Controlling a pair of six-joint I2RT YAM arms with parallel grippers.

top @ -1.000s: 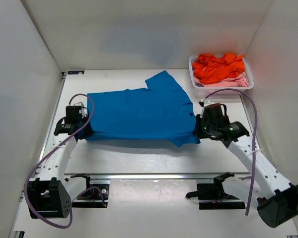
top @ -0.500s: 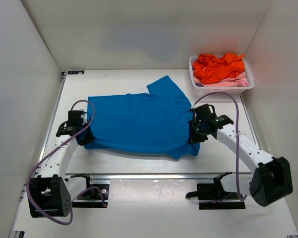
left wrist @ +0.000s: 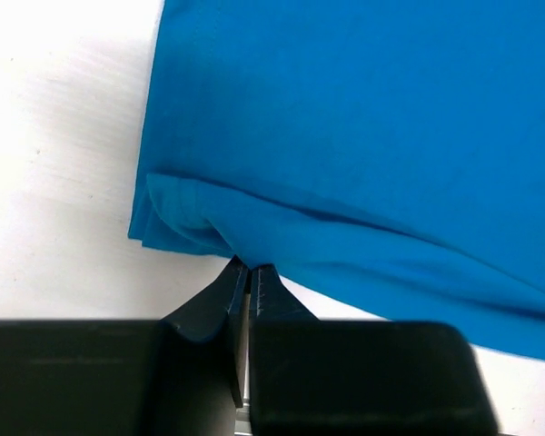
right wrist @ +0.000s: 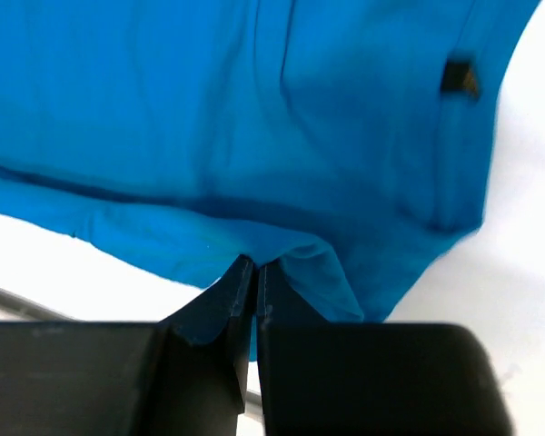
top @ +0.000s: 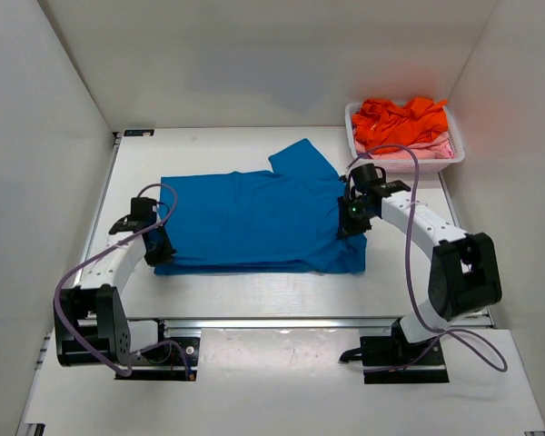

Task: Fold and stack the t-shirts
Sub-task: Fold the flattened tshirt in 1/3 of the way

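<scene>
One shirt is partly folded: the blue shirt [top: 254, 218] lies flat mid-table [top: 254, 295] with its near edge doubled over. By my judgement, more folds and all the stacking remain. The orange shirt [top: 400, 123] and pink shirt [top: 429, 151] sit crumpled in the basket [top: 355, 145] at the far right. Both arms reach low. The left gripper [left wrist: 248, 266] is at the blue shirt's left end with jaws nearly together, and I cannot tell whether it grips. The right gripper [right wrist: 256, 262] is clamped on the right end.

White table [top: 254, 292]: blue t-shirt [top: 254, 218], basket [top: 407, 165]
</scene>
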